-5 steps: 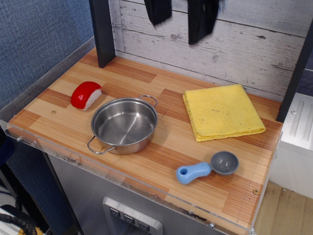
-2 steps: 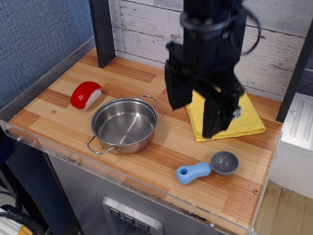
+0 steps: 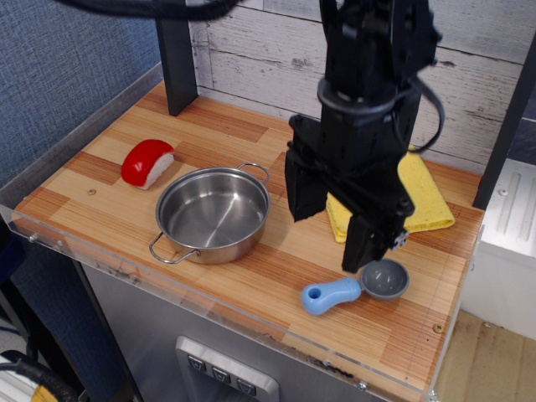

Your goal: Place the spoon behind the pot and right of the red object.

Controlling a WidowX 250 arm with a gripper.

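Observation:
The spoon [image 3: 353, 287] lies flat near the front right of the wooden counter, grey bowl to the right, light-blue handle to the left. The shiny steel pot [image 3: 213, 213] stands at centre left, empty. The red object [image 3: 147, 162] sits behind and left of the pot. My black gripper [image 3: 332, 229] hangs open above the counter, just behind the spoon, its right finger [image 3: 366, 244] close over the spoon's bowl and its left finger [image 3: 303, 194] beside the pot's right side. It holds nothing.
A folded yellow cloth [image 3: 423, 197] lies at the back right, partly hidden by my arm. A dark post [image 3: 176, 54] stands at the back left. A whitewashed plank wall [image 3: 251, 59] runs behind the counter. A clear acrylic lip [image 3: 209, 306] edges the front.
The gripper has come down from the top of the view toward the counter and forward, now hanging low just behind the spoon. The spoon, pot and red object have not moved.

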